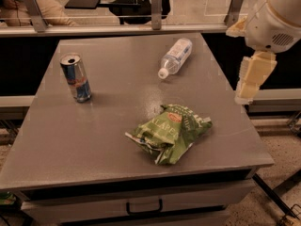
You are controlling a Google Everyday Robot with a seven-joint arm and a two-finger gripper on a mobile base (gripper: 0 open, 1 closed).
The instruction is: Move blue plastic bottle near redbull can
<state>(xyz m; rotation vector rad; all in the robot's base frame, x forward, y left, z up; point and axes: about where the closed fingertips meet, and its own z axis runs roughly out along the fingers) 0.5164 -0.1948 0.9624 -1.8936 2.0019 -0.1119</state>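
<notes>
Grey tabletop (94, 140) before a low glass partition, carrying a bottle (176, 56) on its side at the far right, cap toward the near left, a can (75, 77) upright at the far left and a crumpled green chip bag (170, 132) near the front. Beyond the right edge, tool (250, 79) hanging well apart from everything, wide open. Likely trouble: bottle rolling off under an off-centre grip, or can tipped on arrival; broad bare stretch between the two, bag outside that path, right edge near the bottle.
</notes>
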